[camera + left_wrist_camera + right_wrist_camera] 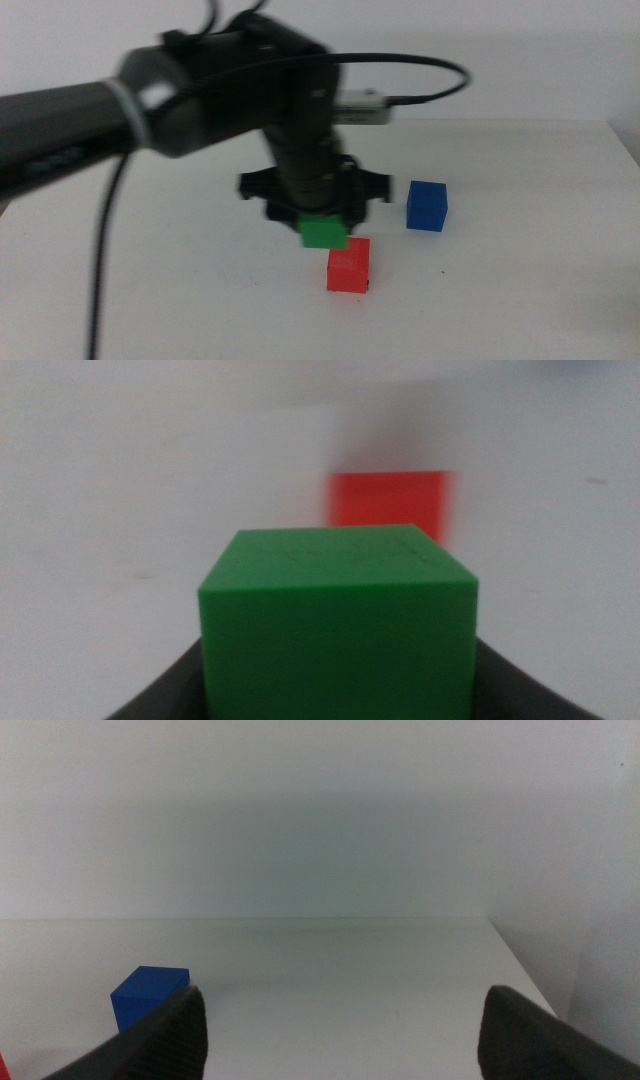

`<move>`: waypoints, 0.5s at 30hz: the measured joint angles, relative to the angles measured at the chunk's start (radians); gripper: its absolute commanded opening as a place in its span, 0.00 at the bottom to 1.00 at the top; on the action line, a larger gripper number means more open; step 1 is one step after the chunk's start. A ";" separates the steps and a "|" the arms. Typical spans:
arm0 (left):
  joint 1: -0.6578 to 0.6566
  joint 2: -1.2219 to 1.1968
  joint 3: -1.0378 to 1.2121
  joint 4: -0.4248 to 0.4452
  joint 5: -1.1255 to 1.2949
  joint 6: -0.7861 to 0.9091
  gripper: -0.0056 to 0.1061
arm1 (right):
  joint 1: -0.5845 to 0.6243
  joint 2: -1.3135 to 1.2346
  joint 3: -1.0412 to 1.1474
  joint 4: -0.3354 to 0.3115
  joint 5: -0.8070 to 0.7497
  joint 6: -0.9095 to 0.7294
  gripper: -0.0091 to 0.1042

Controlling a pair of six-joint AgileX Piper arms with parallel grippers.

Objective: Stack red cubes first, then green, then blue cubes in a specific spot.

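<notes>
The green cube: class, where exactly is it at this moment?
In the middle view the green cube is off the table, held in the left gripper near the centre, just above and slightly left of the red cube, with the blue cube to its right.

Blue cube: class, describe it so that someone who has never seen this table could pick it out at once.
Start at the white table and find the left arm's gripper, which holds the green cube just above the red cube. The blue cube sits alone on the tabletop beside them, farther from that arm. It is the only dark blue one, and nothing touches it.
</notes>
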 measured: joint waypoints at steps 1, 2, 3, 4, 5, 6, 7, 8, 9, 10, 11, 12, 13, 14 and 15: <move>-0.019 0.016 -0.030 0.005 0.013 -0.011 0.04 | 0.000 0.000 0.000 0.000 0.000 0.000 0.90; -0.037 0.034 -0.058 0.005 0.021 -0.022 0.05 | 0.000 0.000 0.000 0.000 0.000 0.000 0.90; -0.050 0.050 -0.077 0.005 0.022 -0.029 0.05 | 0.000 0.000 0.000 0.000 0.000 0.000 0.90; -0.055 0.064 -0.087 0.003 0.020 -0.031 0.05 | 0.000 0.000 0.000 0.000 0.000 0.000 0.90; -0.057 0.075 -0.092 0.002 0.020 -0.033 0.06 | 0.000 0.000 0.000 0.000 0.000 0.000 0.90; -0.057 0.087 -0.096 -0.001 0.020 -0.035 0.06 | 0.000 0.000 0.000 0.000 0.000 0.000 0.90; -0.057 0.098 -0.096 -0.001 0.020 -0.035 0.06 | 0.000 0.000 0.000 0.000 0.000 0.000 0.90; -0.057 0.109 -0.096 -0.001 0.020 -0.035 0.06 | 0.000 0.000 0.000 0.000 0.000 0.000 0.90; -0.057 0.117 -0.096 0.005 0.020 -0.035 0.06 | 0.000 0.000 0.000 0.000 0.000 0.000 0.90; -0.057 0.125 -0.096 0.007 0.018 -0.035 0.06 | 0.000 0.000 0.000 0.000 0.000 0.000 0.90; -0.057 0.131 -0.096 0.007 0.016 -0.035 0.06 | 0.000 0.000 0.000 0.000 0.000 0.000 0.90; -0.057 0.137 -0.098 0.007 0.012 -0.035 0.06 | 0.000 0.000 0.000 0.000 0.000 0.000 0.90; -0.057 0.144 -0.098 0.007 0.007 -0.035 0.06 | 0.000 0.000 0.000 0.000 0.000 0.000 0.90; -0.055 0.150 -0.099 0.007 0.002 -0.036 0.06 | 0.000 0.000 0.000 0.000 0.000 0.000 0.90; -0.053 0.154 -0.099 0.007 -0.003 -0.036 0.06 | 0.000 0.000 0.000 0.000 0.000 0.000 0.90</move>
